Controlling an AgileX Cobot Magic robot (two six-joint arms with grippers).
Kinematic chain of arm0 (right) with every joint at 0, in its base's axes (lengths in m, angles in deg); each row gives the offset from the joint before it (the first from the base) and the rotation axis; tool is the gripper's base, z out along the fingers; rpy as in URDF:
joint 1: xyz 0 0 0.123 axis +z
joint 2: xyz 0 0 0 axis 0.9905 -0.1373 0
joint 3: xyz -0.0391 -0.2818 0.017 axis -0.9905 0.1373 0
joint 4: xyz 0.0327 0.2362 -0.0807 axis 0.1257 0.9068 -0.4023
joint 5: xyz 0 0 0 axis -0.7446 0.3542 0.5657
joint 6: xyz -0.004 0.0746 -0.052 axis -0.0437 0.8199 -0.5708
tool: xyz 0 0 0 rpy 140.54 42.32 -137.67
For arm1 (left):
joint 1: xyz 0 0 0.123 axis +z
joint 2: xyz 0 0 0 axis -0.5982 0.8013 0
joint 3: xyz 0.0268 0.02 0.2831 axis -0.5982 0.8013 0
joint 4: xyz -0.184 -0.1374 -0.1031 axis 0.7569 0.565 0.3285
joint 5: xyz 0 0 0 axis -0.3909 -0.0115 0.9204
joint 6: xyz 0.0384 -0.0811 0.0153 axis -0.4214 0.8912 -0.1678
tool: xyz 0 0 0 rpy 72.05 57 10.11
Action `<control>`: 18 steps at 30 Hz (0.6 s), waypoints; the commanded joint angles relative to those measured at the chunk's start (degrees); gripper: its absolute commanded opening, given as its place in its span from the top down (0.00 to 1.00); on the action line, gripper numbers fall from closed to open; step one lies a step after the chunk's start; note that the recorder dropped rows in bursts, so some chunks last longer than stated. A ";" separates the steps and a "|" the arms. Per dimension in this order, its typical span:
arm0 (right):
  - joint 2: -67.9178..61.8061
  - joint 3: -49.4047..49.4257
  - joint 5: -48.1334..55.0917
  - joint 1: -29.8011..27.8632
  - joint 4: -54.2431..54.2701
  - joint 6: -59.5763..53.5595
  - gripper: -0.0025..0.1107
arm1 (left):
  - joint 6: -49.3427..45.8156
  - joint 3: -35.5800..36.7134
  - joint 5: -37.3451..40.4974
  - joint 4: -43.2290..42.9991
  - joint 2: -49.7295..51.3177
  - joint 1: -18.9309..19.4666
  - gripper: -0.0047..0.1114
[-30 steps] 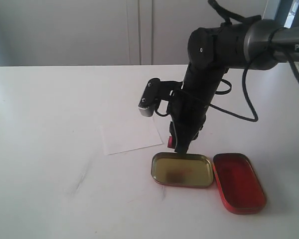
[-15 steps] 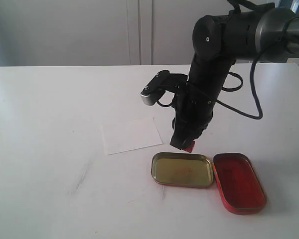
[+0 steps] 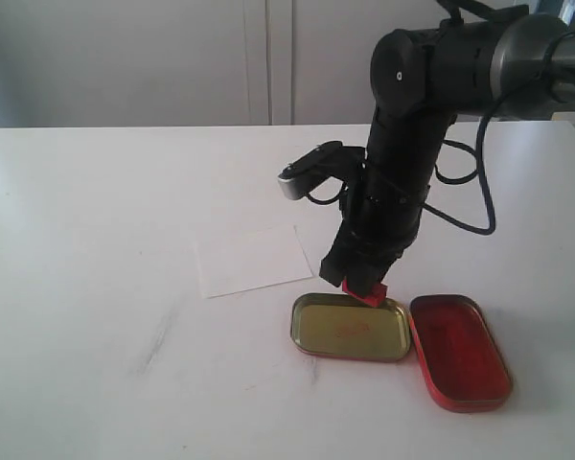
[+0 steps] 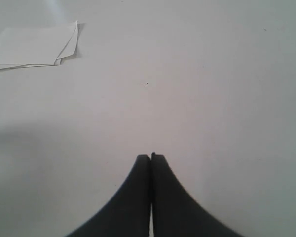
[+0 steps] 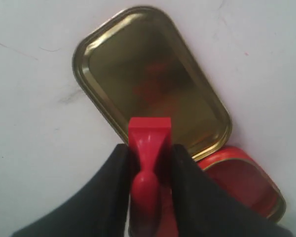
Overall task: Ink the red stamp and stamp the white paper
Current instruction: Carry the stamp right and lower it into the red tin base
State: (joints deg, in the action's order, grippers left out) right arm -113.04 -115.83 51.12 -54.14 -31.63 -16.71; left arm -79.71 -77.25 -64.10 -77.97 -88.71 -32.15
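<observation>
Right gripper (image 3: 359, 278) is clenched on a small red plastic stamp (image 3: 367, 288), gripping it at the neck above its square block base. The base points down. A second ago I was lower, at the far rim of a gold-coloured oblong metal tin half (image 3: 298, 327). Now I have risen and shifted slightly toward a red oblong tin half (image 3: 458, 350) that lies touching the gold one.

The stamp hangs clear above the gold tin's far rim and touches nothing. From the wrist, the stamp (image 5: 149, 131) sits squarely between my fingers (image 5: 119, 163). Beneath it, the gold tin's floor (image 5: 118, 54) shows faint red smudges. I judge the dip is still to come, though I cannot see whether the stamp's face carries ink.

A thin white rectangular paper (image 3: 252, 260) lies flat on the white table (image 3: 96, 287). It is near the gold tin, on the side away from the red half, and bears no mark yet. Stamping remains to be done.

My left gripper (image 4: 151, 158) is closed on nothing, hovering over bare table.
</observation>
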 commanded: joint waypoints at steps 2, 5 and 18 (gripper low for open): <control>0.86 -0.01 3.58 -0.01 -2.52 6.15 0.98 | -0.03 0.39 0.56 0.22 -0.25 0.04 0.96; 1.34 -0.01 4.23 -0.61 -2.41 7.32 0.98 | -0.03 0.39 0.56 0.22 -0.25 0.04 0.96; 5.90 1.91 4.23 -6.01 -2.06 11.73 0.98 | -0.03 0.39 0.56 0.22 -0.25 0.04 0.96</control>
State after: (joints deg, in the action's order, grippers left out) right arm -108.97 -115.35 55.07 -58.92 -33.70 -5.64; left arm -79.71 -77.25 -64.10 -77.97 -88.71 -32.15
